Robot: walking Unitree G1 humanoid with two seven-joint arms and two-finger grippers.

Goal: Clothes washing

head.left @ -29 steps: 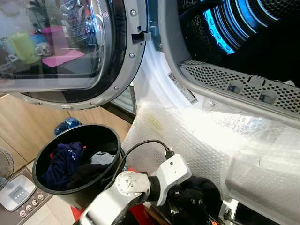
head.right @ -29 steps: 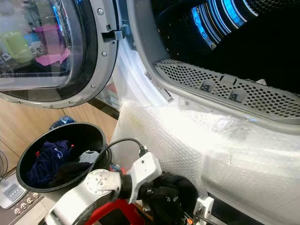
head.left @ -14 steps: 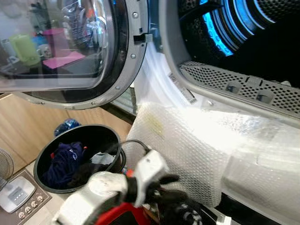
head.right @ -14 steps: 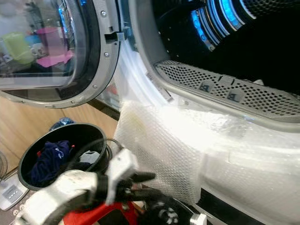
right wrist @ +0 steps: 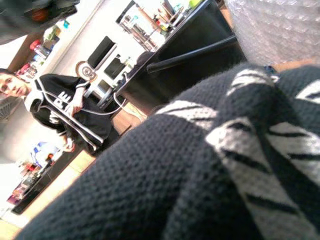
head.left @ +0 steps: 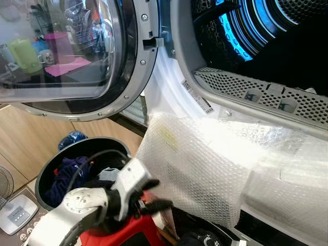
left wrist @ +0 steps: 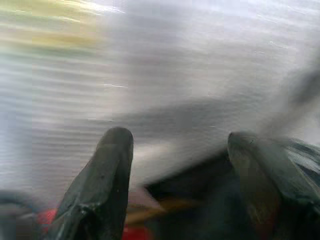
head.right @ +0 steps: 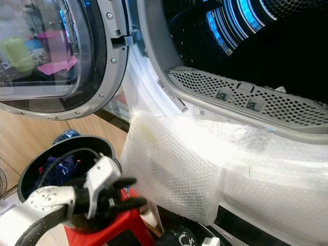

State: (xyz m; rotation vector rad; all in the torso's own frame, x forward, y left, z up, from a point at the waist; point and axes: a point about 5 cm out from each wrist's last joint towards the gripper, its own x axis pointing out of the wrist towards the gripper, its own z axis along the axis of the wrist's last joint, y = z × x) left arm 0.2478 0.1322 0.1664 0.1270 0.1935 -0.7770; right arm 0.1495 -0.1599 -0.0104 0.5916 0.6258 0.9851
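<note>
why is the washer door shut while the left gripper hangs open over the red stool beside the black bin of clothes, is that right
Not quite: the washer door is swung open, leaving the drum exposed, as the left eye view shows. The rest holds: the left gripper is open over the red stool, beside the black bin of clothes.

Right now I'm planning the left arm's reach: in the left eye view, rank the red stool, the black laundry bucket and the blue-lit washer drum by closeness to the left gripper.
1. Red stool, directly beneath the left gripper.
2. Black laundry bucket, just to its left.
3. Blue-lit washer drum, far above and right.
</note>
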